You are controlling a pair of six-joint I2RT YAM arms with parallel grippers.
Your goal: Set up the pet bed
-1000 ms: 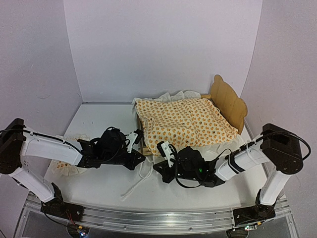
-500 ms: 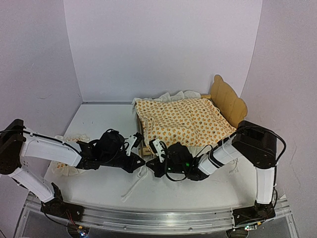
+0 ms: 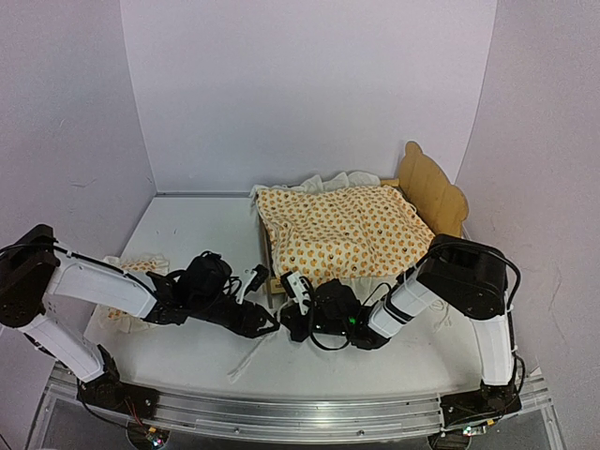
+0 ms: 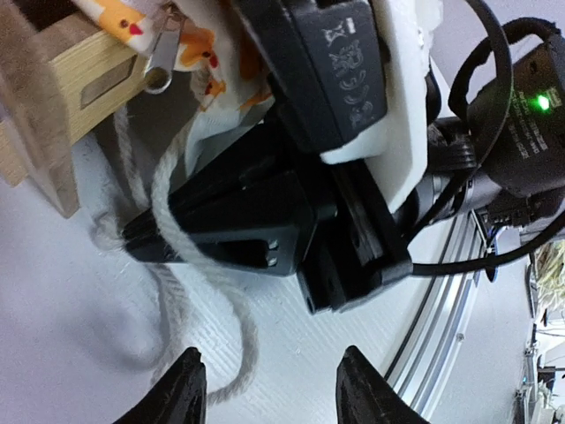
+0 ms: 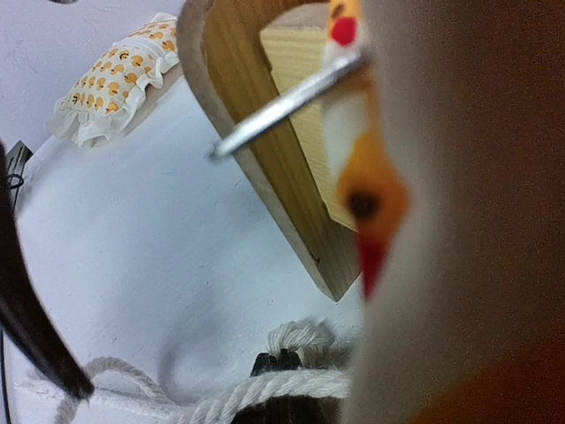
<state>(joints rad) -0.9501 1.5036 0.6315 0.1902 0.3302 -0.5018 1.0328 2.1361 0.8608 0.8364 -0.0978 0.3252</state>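
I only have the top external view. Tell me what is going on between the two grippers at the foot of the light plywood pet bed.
Observer: In the left wrist view, a cream twisted cord lies draped across the closed black fingers of the right gripper.
Operator: Report the left gripper.
Observer: The left gripper is open, its fingers apart with nothing clamped between them.
Operator: Say what else hangs there.
Observer: A silver metal zipper pull dangles from the orange-dotted cream cover, right beside a corner of the light plywood pet bed.
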